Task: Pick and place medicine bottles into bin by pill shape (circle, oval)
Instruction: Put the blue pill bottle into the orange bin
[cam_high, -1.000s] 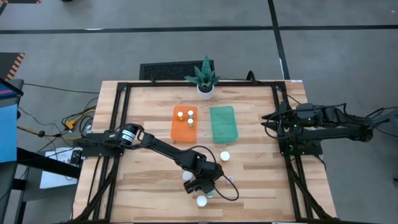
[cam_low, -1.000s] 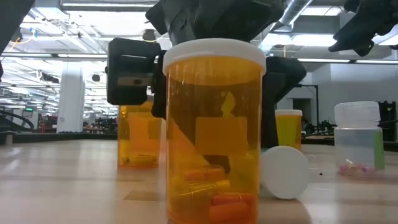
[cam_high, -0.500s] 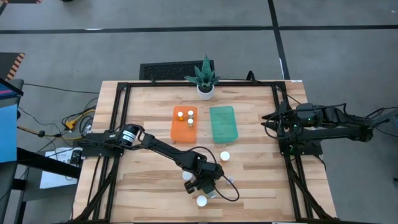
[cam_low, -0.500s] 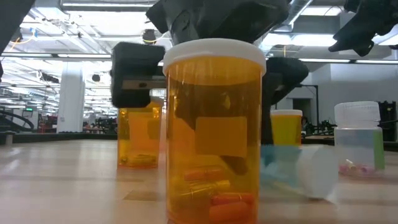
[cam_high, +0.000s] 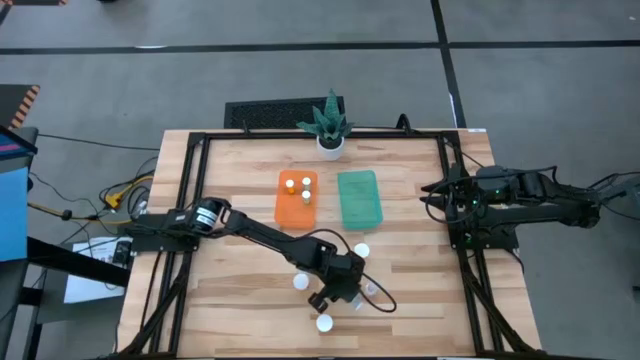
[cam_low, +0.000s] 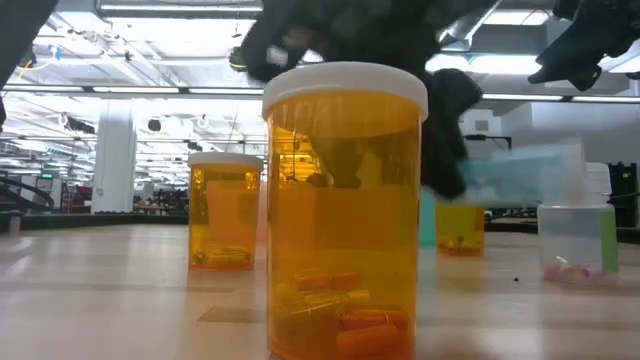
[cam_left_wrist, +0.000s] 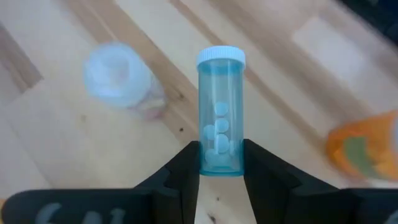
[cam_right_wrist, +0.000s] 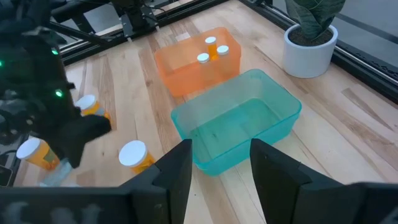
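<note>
Two dark fingers of the left tool (cam_left_wrist: 221, 171) clamp the base of a bluish-clear bottle (cam_left_wrist: 220, 124) with a white cap and round white pills inside. In the high view this tool (cam_high: 345, 290) sits toward 6 o'clock on the table (cam_high: 240, 200). An orange bin (cam_high: 296, 198) near the centre carries three small bottles (cam_high: 298, 188); a green bin (cam_high: 359, 199) lies just beside it at 3 o'clock. Other white-capped bottles stand near the left tool, one at (cam_high: 361, 251), another at (cam_high: 301, 281), a third at (cam_high: 324, 323). The right tool (cam_right_wrist: 219, 163) waits at the 3 o'clock edge, fingers apart, holding nothing. The lifted bottle appears blurred in the low view (cam_low: 525, 170), probably tilted.
</note>
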